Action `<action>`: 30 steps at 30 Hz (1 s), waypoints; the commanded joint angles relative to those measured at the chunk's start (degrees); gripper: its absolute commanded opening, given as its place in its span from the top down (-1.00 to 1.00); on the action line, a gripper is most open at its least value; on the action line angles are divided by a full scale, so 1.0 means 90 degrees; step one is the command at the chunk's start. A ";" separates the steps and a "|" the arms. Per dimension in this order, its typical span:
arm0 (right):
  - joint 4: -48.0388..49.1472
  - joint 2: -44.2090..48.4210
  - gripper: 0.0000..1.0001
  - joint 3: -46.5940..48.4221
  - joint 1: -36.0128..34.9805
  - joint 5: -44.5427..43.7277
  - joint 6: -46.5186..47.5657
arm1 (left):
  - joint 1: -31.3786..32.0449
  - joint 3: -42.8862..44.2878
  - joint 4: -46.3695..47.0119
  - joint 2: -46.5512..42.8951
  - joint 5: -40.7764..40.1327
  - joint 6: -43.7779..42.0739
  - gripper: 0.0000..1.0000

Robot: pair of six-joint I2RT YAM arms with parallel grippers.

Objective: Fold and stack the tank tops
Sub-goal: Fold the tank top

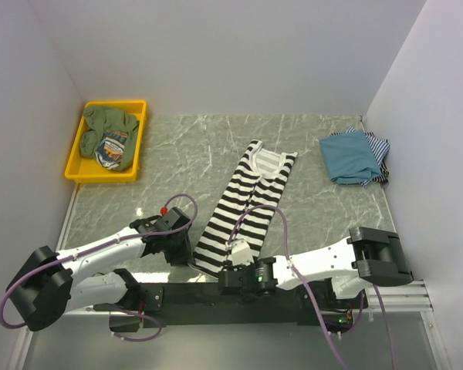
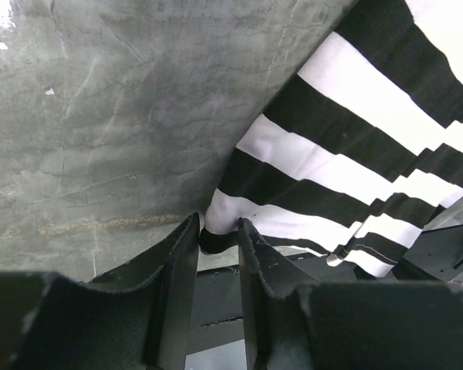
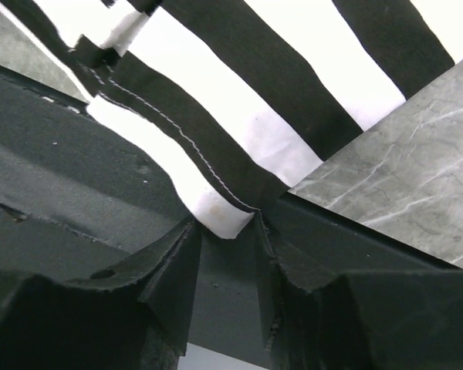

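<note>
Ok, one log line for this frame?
striped tank top: laid out mid-table | left claw: open at near-left hem corner | right claw: open at near-right hem corner

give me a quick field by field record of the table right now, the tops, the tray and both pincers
striped tank top: black and white, laid out long mid-table, hem toward the arms
left pincer: jaws apart, the hem's left corner at the tips
right pincer: jaws apart, the hem's right corner between the tips
teal tank top: folded, lying on a thin-striped top, far right corner
yellow tray: far left, holds green cloth and more
</note>
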State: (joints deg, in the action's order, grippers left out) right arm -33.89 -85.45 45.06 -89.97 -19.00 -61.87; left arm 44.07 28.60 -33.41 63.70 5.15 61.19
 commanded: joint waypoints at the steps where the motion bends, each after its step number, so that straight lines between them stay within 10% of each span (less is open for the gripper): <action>1: -0.0053 -0.0173 0.20 0.0257 -0.0052 -0.0310 -0.0069 | 0.0015 -0.0023 0.0147 0.0022 -0.0074 0.0028 0.36; 13: -0.0287 -0.0057 0.80 0.0501 -0.0052 -0.0321 0.0261 | 0.0005 0.0045 0.0128 0.0110 -0.0308 -0.0021 0.99; 30: -0.0394 0.0235 0.90 0.1313 0.0357 0.0647 0.1356 | -0.0571 0.1450 -0.0654 0.0167 -0.0680 -0.0294 0.99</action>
State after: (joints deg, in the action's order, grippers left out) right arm -35.57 -86.37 56.53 -90.06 -13.10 -51.20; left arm 40.40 37.21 -41.36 63.02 -1.30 60.53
